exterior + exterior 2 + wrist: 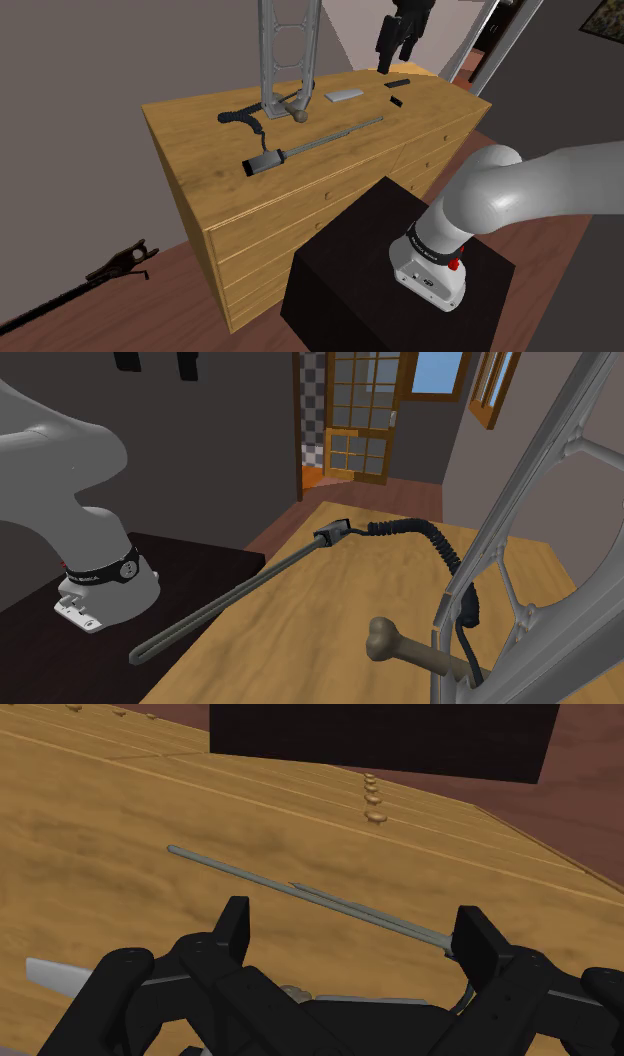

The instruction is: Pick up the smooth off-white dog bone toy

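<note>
1. The gripper (pixel 395 55) hangs high above the far end of the wooden dresser (pixel 200 175), toward the shoulder view's right. Its fingers (pixel 235 926) stand apart, released, and clasp nothing.
2. The dog bone toy (pixel 300 115), drawn dull tan, lies on the dresser top at the foot of the metal lattice frame (pixel 285 50). It is well apart from the gripper, lower and toward the shoulder view's left.
3. In the second exterior view one knobbed end of the toy (pixel 395 645) lies free. The other end passes behind a strut of the frame (pixel 520 522).
4. A long grey rod tool (pixel 320 140) lies on the near side of the toy. A coiled black cord (pixel 240 117) runs from its head.
5. A flat grey piece (pixel 343 96) lies on the dresser top, to the shoulder view's right of the frame.
6. The black stand (pixel 400 290) sits just in front of the dresser's drawers.
</note>
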Robot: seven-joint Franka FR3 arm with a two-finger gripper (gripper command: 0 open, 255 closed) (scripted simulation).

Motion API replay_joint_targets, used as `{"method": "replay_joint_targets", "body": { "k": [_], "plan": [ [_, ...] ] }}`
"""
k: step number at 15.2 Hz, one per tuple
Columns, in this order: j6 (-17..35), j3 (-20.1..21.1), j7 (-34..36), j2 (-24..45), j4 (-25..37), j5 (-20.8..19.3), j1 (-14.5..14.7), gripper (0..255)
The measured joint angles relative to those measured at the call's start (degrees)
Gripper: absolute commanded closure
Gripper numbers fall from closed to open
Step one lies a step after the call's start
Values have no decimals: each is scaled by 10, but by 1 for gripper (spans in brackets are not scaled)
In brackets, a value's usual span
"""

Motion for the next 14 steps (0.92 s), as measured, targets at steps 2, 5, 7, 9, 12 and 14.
{"method": "replay_joint_targets", "body": {
  "k": [2, 5, 7, 9, 12, 14],
  "plan": [
    [7, -2, 0, 7, -1, 1, -1, 0],
    [52, -13, 0, 49, -7, 4, -5, 0],
    [81, -22, -2, 82, -6, 7, -8, 0],
    [107, -31, -4, 121, 5, 11, -10, 0],
    [147, -43, -8, 180, 20, 19, -13, 0],
    [174, -50, -11, 220, 31, 26, -15, 0]
  ]
}}
